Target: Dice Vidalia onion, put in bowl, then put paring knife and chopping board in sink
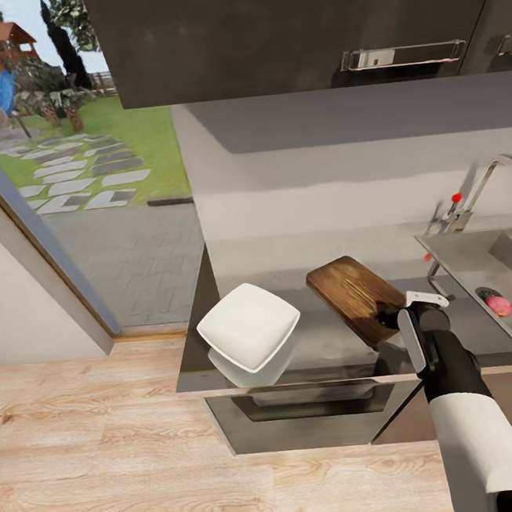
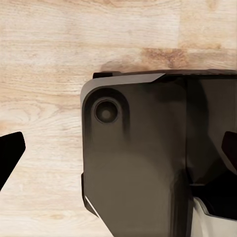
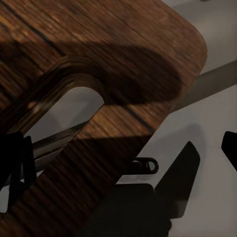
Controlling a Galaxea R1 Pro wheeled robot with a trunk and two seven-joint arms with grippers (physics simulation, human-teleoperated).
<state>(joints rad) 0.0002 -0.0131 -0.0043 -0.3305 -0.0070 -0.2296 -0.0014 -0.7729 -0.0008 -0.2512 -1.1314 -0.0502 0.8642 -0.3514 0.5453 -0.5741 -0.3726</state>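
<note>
The right claw [image 1: 395, 318] is seen at the chopping board's [image 1: 355, 297] handle end, mid-right of the head view; whether it grips cannot be told. The Vidalia onion [image 1: 498, 304] lies in the sink [image 1: 477, 260], far right. The board could be shoved along the table [image 1: 328, 343] into the bowl [image 1: 249, 325].

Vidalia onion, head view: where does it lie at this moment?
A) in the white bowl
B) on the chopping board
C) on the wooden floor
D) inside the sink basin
D: the pinkish Vidalia onion lies down inside the grey sink at the right, apart from the chopping board and the white bowl, both of which sit on the countertop.
</note>
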